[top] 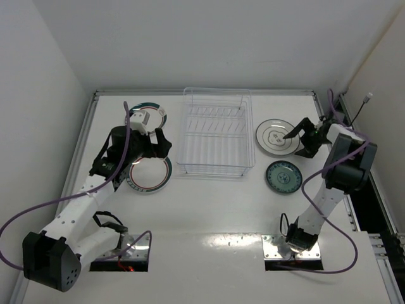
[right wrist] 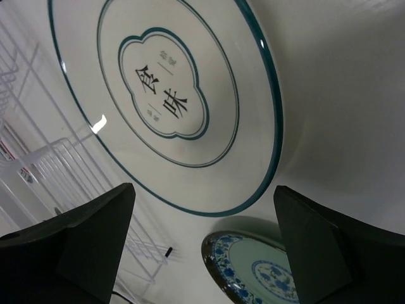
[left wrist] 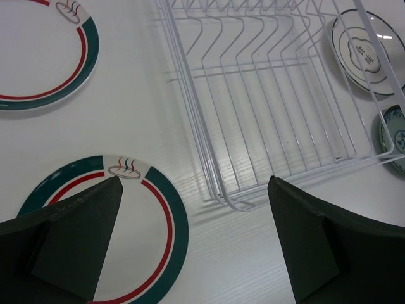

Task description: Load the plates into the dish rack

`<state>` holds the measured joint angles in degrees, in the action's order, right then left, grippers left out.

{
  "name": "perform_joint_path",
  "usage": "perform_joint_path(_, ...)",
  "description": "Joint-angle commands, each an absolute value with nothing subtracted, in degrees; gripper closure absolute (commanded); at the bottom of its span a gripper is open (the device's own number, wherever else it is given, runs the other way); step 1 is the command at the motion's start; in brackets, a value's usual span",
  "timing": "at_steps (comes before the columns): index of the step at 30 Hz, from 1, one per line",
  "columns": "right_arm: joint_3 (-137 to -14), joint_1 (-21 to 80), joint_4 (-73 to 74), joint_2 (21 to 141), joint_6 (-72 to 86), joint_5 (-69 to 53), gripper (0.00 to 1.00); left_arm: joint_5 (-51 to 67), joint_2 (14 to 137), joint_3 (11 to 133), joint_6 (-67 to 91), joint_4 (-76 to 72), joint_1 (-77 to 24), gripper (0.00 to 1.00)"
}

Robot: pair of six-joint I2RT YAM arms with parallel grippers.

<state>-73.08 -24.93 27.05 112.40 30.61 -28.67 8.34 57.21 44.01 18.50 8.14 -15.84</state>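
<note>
Both arms reach forward, left gripper (left wrist: 195,190) and right gripper (right wrist: 204,193) tilted down, jaws spread wide.

Parts of far plate (top: 157,116) and near plate (top: 155,177) sat hidden under left arm (top: 112,152). Right wrist view's bottom edge cropped teal plate (right wrist: 253,269); left wrist view's top cropped rack (left wrist: 272,95).

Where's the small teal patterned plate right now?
In the top view, the small teal patterned plate lies flat to the right of the dish rack, by its near corner, just nearer the arms than the white grey-rimmed plate.
</note>
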Motion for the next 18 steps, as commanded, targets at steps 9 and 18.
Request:
perform_joint_path(9,-75.32,-24.61,26.55,116.89,30.06,-27.86,0.19,7.56,56.87,46.05,17.84,7.82,-16.17,0.01)
perform_joint_path(18,-77.95,-23.99,26.02,118.92,31.64,-27.00,0.95,7.56,58.01,46.05,17.84,7.82,-16.17,0.01)
